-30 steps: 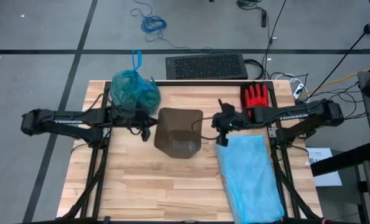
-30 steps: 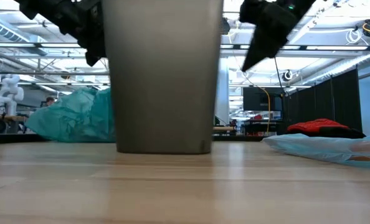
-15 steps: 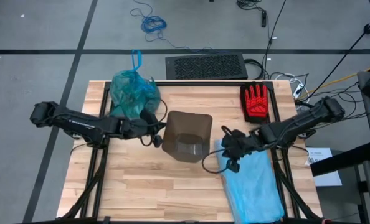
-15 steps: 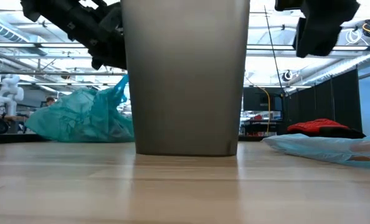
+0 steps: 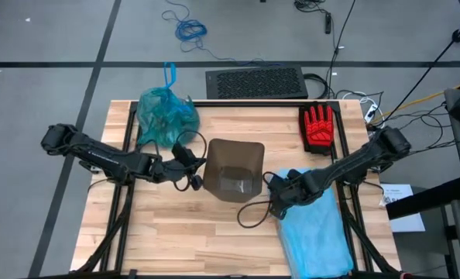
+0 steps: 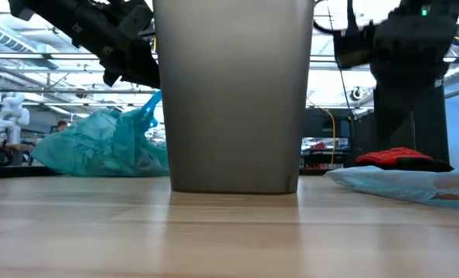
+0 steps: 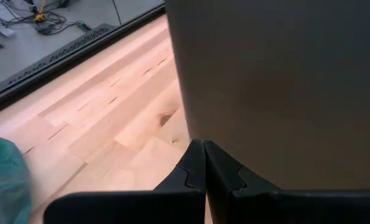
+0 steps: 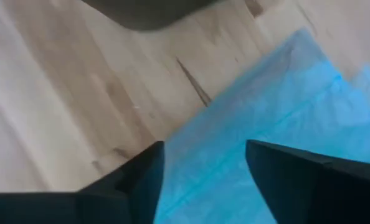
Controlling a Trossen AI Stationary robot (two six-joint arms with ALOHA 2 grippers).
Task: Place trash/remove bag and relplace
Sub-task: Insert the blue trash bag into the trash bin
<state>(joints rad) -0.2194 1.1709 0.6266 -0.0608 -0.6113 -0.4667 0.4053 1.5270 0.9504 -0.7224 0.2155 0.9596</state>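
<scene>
hovering right gripper [image 8: 200, 168] spread over sky-blue bag [image 5: 315, 236], left gripper [image 7: 203, 165] closed, empty

Left tool [image 7: 204, 163] closed; right tool [image 8: 203, 163] fingers spread.

Teal-green bag [image 5: 166, 113], red glove [image 5: 318, 128]

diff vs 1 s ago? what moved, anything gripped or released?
Right tool swung from beside the red glove down toward the table's near side, over the sky-blue bag's corner, and opened; it holds nothing. Left tool, shut and empty, shifted nearer too, nudging the brown bin slightly rightward. Tied teal bag, glove and blue bag unchanged.
</scene>
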